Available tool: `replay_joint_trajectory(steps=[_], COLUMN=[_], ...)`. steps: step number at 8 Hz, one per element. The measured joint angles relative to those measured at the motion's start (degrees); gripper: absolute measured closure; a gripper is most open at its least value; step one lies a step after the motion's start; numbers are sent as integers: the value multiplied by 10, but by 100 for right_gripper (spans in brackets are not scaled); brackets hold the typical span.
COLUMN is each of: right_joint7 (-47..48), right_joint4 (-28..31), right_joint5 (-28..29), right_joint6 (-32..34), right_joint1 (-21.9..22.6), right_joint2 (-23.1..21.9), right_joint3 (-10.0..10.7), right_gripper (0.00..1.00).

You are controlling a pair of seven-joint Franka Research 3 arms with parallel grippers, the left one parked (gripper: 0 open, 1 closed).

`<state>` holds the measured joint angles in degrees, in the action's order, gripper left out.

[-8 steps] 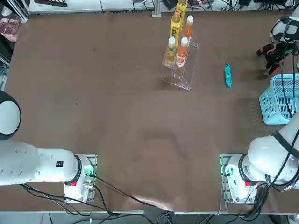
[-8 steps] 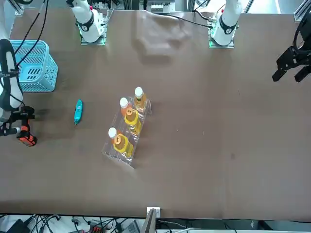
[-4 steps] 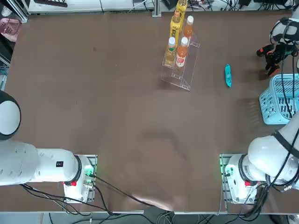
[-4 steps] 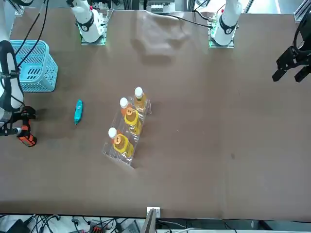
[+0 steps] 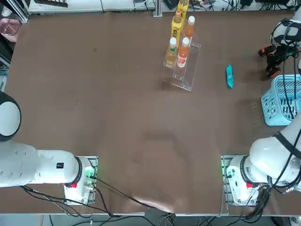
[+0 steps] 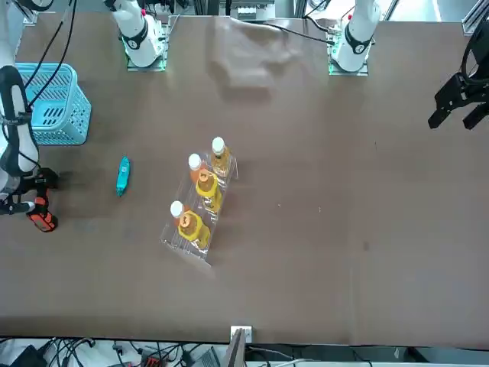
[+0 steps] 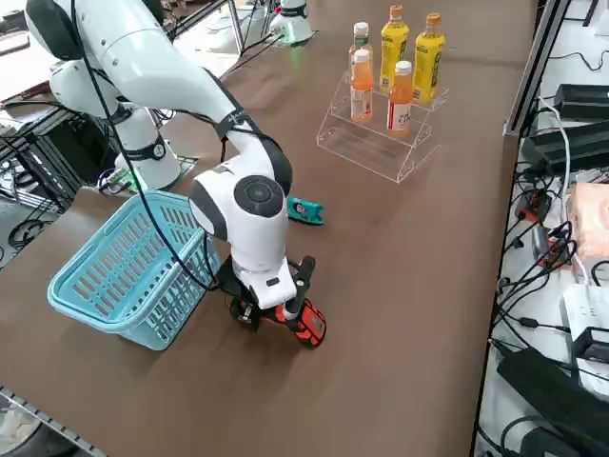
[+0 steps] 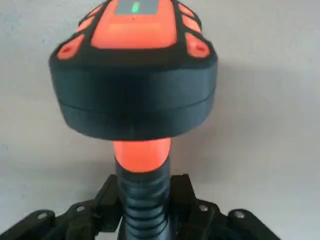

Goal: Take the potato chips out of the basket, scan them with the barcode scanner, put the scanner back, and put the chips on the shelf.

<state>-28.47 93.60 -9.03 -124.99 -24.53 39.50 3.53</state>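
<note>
The slim teal-blue potato chips packet (image 5: 229, 76) lies flat on the brown surface (image 5: 117, 117); no readable label. The right claw (image 7: 276, 314) straddles the black-and-orange barcode scanner's (image 7: 306, 324) handle; grip uncertain.

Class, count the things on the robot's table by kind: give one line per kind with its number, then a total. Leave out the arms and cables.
Drink bottles: 5
Clear display rack: 1
Blue basket: 1
Teal chip packet: 1
Barcode scanner: 1
Total: 9
The right gripper is at the scanner, beside the basket.
</note>
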Motion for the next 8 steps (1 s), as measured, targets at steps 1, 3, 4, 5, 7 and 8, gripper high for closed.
replay_joint_trajectory(steps=[1, 3, 4, 5, 7, 8], right_joint7=[0, 0, 0, 0, 0, 4], right_joint4=[0, 0, 0, -1, -11, -17], right_joint5=[2, 7, 13, 14, 15, 19], right_joint6=[-1, -1, 0, 0, 21, 53], right_joint1=[0, 0, 0, 0, 1, 6], right_joint2=[0, 0, 0, -1, -11, -28], right_joint3=[0, 0, -1, -2, -9, -15], right_gripper=[44, 34, 15, 0, 0, 0])
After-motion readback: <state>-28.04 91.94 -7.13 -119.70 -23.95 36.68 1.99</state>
